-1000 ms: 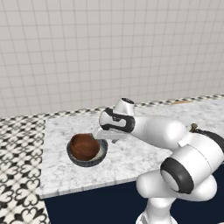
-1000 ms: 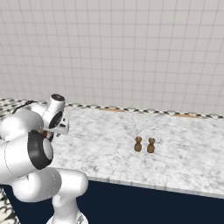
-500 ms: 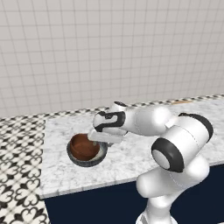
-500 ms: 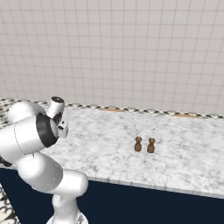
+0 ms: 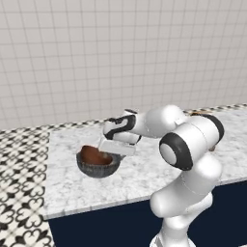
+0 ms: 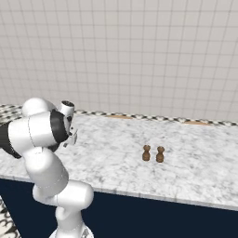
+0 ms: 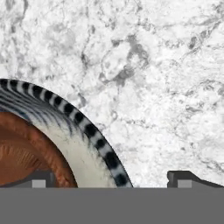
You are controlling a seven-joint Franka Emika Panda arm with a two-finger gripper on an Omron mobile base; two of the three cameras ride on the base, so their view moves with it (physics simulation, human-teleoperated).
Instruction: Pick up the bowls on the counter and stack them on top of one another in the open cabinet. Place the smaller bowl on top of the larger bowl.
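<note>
The smaller bowl [image 5: 94, 155], glossy reddish-brown, sits nested inside the larger bowl [image 5: 98, 168], dark grey outside with a pale inner wall and black-dashed rim, on the marble surface [image 5: 144, 174] near its left end. The hand [image 7: 111, 178] grips the walls of both nested bowls.

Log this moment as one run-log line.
hand: gripping walls of both nested bowls | smaller bowl: inside larger bowl | both on counter

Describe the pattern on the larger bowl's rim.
Black and white stripes along the larger bowl's rim, clearest in the hand view.
</note>
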